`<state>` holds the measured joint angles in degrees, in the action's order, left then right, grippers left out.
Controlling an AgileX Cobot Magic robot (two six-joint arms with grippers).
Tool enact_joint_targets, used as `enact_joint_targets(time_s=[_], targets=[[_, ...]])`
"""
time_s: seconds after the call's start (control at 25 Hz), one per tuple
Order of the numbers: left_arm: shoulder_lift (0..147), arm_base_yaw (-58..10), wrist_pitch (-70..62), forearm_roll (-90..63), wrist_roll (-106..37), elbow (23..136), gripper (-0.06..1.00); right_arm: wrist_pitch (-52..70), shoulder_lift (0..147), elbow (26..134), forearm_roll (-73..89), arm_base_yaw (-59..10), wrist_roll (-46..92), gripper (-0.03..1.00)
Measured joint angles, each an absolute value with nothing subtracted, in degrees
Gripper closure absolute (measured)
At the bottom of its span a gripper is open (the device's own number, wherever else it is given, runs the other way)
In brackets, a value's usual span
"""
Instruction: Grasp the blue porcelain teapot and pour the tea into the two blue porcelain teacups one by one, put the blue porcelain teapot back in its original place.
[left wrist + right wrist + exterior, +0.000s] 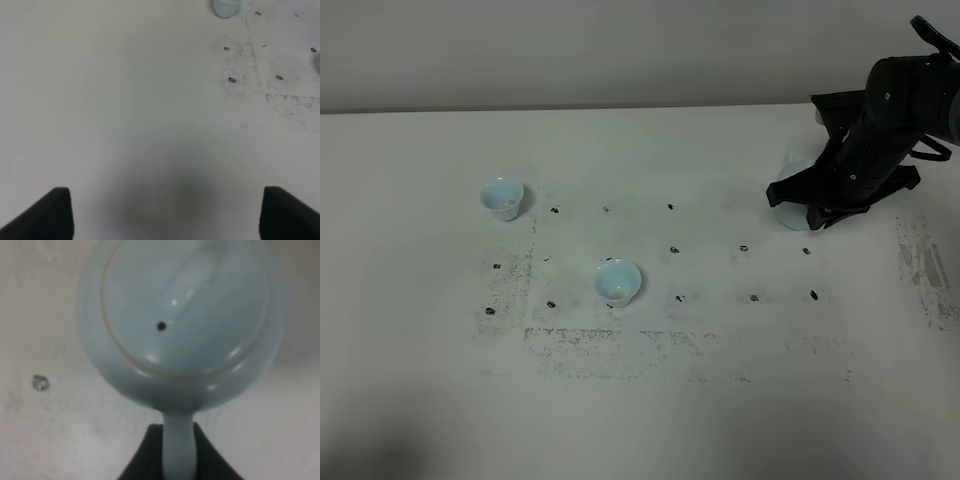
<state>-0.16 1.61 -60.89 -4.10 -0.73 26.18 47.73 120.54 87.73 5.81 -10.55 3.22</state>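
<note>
The blue porcelain teapot (185, 325) fills the right wrist view, its lid with a small vent hole facing the camera. My right gripper (178, 432) is shut on its loop handle (178, 455), with dark fingers on both sides. In the high view the right arm covers most of the teapot (788, 190), which stands at the right of the table. One teacup (502, 197) stands far left and the other (618, 281) nearer, in the middle; a faint brownish patch shows in the nearer one. My left gripper (166, 200) is open and empty over bare table, with one teacup (226, 6) far ahead.
The white table (640, 400) carries small dark marks and a scuffed grey rectangle outline around the cups. A wall runs along the table's far edge (570, 108). The left arm is out of the high view.
</note>
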Motion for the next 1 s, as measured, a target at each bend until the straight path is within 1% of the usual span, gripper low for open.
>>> enact_joint_targets(time_s=[0.28, 0.4, 0.48, 0.72, 1.0], targets=[[-0.16, 1.61, -60.89, -4.10, -0.73, 26.18, 0.22, 43.36, 118.73, 87.00, 5.94, -10.14, 6.77, 0.93], [-0.16, 1.61, -60.89, -4.10, -0.73, 26.18, 0.22, 39.74, 117.56, 82.92, 8.50, -9.27, 8.95, 0.93], [-0.16, 1.61, -60.89, -4.10, -0.73, 26.18, 0.22, 35.25, 116.45, 78.62, 11.85, -8.50, 11.21, 0.93], [-0.16, 1.61, -60.89, -4.10, -0.73, 26.18, 0.22, 23.28, 113.77, 68.04, 25.59, -6.45, 24.33, 0.93], [-0.16, 1.61, -60.89, -4.10, -0.73, 26.18, 0.22, 18.52, 113.66, 65.83, 37.95, -6.28, 37.95, 0.93]])
